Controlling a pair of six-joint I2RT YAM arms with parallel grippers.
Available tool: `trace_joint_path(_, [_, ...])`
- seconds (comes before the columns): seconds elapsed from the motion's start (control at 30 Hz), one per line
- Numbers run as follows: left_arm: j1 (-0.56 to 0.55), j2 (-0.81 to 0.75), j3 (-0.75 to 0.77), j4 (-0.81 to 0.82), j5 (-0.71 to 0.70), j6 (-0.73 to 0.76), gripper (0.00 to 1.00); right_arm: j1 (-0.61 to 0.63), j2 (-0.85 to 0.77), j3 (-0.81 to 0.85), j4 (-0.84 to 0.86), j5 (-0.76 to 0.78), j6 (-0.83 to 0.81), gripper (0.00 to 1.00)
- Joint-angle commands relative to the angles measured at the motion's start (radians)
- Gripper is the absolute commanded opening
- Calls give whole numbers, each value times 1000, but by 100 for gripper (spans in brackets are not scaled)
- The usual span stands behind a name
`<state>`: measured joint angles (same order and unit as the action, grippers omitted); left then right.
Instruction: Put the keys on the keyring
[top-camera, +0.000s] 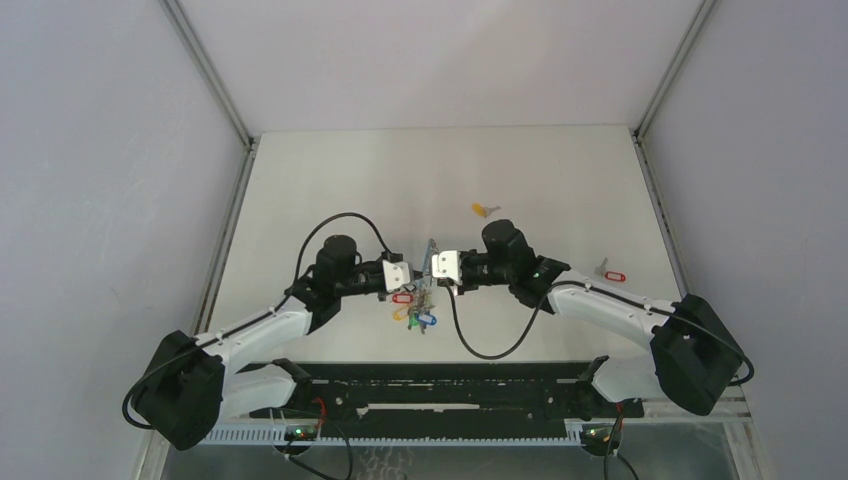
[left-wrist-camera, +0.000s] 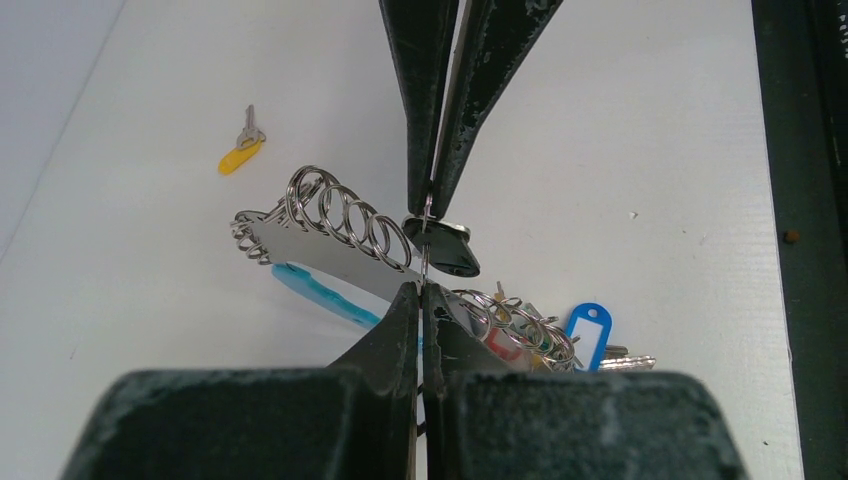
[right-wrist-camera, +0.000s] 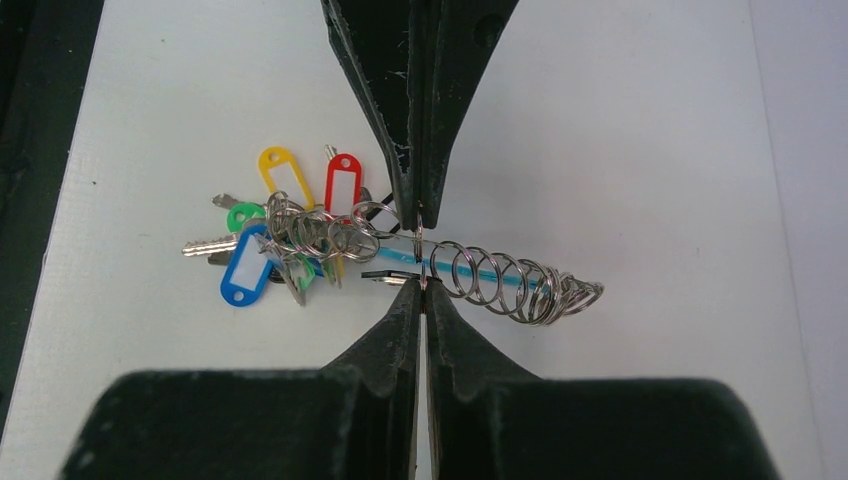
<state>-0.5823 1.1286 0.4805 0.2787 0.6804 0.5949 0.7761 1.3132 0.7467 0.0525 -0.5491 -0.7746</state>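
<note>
Left wrist view, middle: your left gripper (left-wrist-camera: 421, 295) and right gripper (left-wrist-camera: 430, 195) both pinch the little ring on the black key (left-wrist-camera: 447, 250), likely to hold it steady beside the keyring (left-wrist-camera: 345, 215) coils for threading.

The left arm (top-camera: 262, 322) and right arm (top-camera: 610, 303) wore white shells between bulky black joints, with large black housings at the near ends. A thin black cable (top-camera: 345, 216) looped off each wrist. The left claw (left-wrist-camera: 420, 290) and right claw (right-wrist-camera: 421, 290) each had a white block behind two dark, tapering fingers (left-wrist-camera: 395, 340), scuffed and flecked with pale wear.
</note>
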Motion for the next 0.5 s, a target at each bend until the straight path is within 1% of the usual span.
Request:
trace_joint_path(0.0, [-6,-25,32,38,37,20,0,12,8,52,13,16,-24,0])
trace_joint_path(0.37, [-7,-16,34,38,37,20,0,20,19,73,-41,25,-25,0])
trace_joint_path(0.47, [-7,-15,33,38,30,21,0,21,19,74,-56,37,-51,0])
